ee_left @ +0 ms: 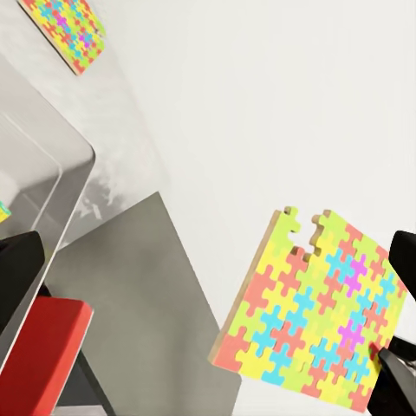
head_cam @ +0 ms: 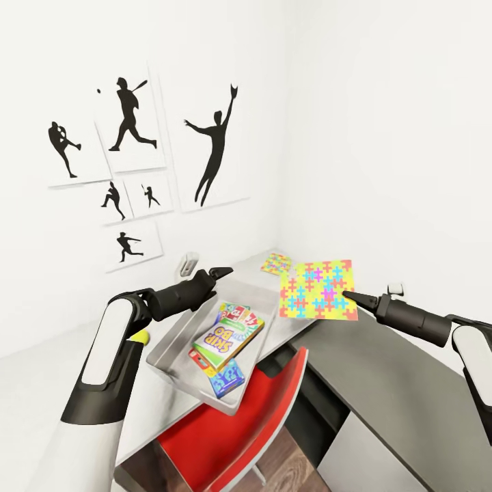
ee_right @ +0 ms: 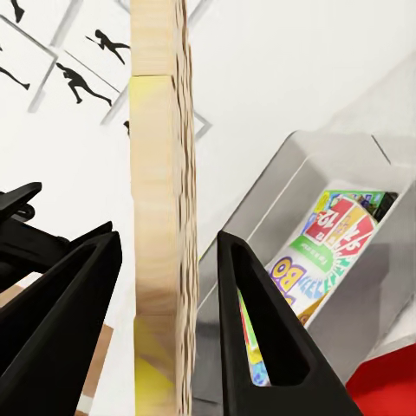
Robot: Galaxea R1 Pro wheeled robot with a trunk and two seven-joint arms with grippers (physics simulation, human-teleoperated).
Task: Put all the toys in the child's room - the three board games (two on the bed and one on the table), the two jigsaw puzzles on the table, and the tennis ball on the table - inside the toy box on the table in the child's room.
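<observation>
Right pincer (head_cam: 346, 294) grips a jigsaw puzzle (head_cam: 318, 290) at frame centre, above the table (head_cam: 383, 362). Left pincer (head_cam: 222, 272) hovers over the toy box (head_cam: 176, 335); its state is unclear.

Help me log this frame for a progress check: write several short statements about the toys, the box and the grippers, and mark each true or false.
1. The right gripper holds a jigsaw puzzle in the air. True.
2. The toy box has nothing in it. False: the Skip-Bo box and other game boxes lie inside.
3. A second jigsaw puzzle lies flat on the table. True.
4. The left gripper holds a game box. False: it holds nothing.
5. The red chair stands far from the table. False: it is right against it.
</observation>
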